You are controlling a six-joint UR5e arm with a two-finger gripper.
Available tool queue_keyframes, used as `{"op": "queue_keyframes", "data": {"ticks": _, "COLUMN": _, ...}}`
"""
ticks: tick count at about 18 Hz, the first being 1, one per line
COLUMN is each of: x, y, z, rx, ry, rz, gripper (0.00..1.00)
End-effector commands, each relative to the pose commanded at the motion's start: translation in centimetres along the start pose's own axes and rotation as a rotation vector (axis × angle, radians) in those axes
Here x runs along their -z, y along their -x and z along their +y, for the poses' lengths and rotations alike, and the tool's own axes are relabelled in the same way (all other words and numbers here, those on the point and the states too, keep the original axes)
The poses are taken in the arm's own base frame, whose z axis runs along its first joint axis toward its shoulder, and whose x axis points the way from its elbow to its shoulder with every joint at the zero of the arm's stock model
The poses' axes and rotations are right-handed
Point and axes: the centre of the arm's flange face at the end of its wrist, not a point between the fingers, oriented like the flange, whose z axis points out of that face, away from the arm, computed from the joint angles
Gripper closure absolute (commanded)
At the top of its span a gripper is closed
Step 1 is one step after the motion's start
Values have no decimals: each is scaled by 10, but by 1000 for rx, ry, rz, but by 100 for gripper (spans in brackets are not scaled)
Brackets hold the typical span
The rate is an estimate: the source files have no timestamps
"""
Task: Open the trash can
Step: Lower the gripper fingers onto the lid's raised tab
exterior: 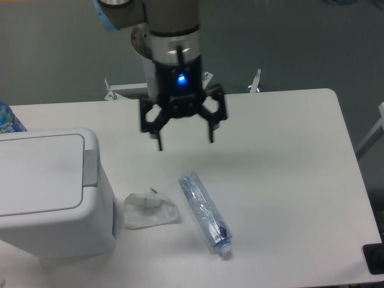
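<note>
While the black two-finger end effector (185, 143) hangs above the white table (288, 174) with its fingers spread wide and nothing between them, a blue light glows on its body. At the table's left edge stands the large boxy white plastic trash can (51, 195), its flat lid down and the grey push-button strip facing the middle of the table. Just beside it lies a crumpled white tissue (150, 210), then a flattened clear plastic bottle (204, 211).
</note>
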Motion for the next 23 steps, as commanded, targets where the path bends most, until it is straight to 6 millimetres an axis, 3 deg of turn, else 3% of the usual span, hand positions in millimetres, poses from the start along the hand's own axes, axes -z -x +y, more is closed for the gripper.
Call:
{"op": "queue_keyframes", "data": {"ticks": 2, "x": -10, "y": -17, "z": -6, "rx": 15, "ry": 7, "rz": 12, "gripper": 0}}
{"op": "queue_keyframes", "data": {"ticks": 5, "x": -18, "y": -39, "z": 3, "rx": -12, "ry": 28, "rz": 32, "gripper": 0}}
{"op": "queue_keyframes", "data": {"ticks": 23, "x": -32, "y": -66, "z": 20, "rx": -52, "ry": 66, "rz": 41, "gripper": 0}}
